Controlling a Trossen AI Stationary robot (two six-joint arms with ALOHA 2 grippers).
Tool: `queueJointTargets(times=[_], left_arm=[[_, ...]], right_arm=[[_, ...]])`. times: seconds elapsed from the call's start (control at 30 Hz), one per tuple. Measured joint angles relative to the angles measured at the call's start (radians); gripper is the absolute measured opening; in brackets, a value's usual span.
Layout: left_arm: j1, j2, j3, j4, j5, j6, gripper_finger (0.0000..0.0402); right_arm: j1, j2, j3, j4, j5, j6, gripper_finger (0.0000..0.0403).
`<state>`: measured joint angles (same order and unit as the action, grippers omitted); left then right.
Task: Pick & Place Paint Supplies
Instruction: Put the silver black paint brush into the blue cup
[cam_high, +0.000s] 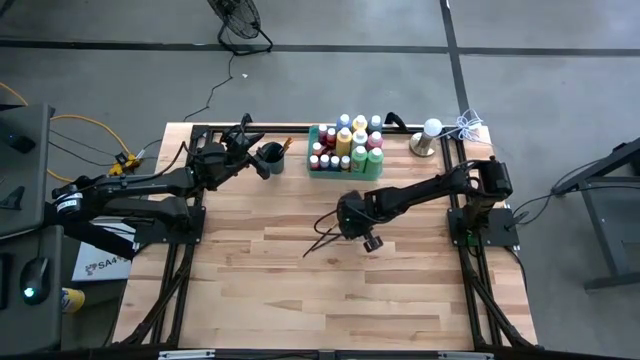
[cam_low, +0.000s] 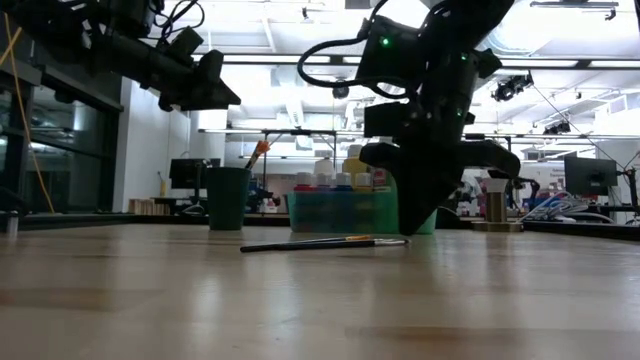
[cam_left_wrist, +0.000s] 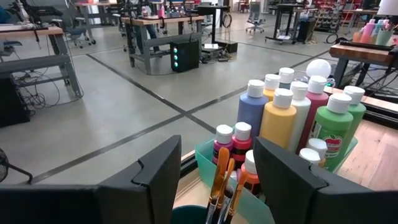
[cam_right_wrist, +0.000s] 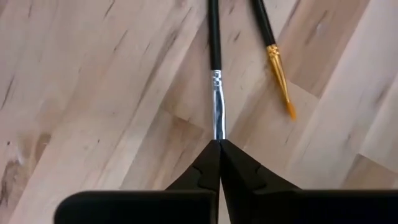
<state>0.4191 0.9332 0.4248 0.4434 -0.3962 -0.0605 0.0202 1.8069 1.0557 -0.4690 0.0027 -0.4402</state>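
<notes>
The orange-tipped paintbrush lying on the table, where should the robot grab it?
Take the orange-tipped paintbrush across its thin dark handle, coming straight down from above with fingers either side. It lies flat on the wooden table, so only the top is reachable, and another brush lies close beside it.

Two paintbrushes (cam_right_wrist: 215, 56) lie loose on the worktop (cam_high: 300, 290). One dark cup (cam_high: 271, 157) holds further brushes; their number cannot be told. One green tray (cam_high: 318, 166) carries roughly sixteen capped paint bottles (cam_high: 344, 140); exact count unclear.
</notes>
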Motion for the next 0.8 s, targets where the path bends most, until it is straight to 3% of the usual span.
queueJointTargets(times=[0.27,0.6,0.8], left_arm=[[0.000,0.000,0.000,-0.001,0.000,0.000,0.0198],[0.000,0.000,0.000,-0.005,0.000,0.000,0.0198],[0.000,0.000,0.000,-0.006,0.000,-0.001,0.0198]], right_arm=[[-0.001,-0.001,0.001,-0.014,0.058,0.003,0.0014],[0.007,-0.001,0.001,-0.016,0.045,0.020,0.0165],[0.015,0.041,0.005,0.017,0.042,0.018,0.0195]])
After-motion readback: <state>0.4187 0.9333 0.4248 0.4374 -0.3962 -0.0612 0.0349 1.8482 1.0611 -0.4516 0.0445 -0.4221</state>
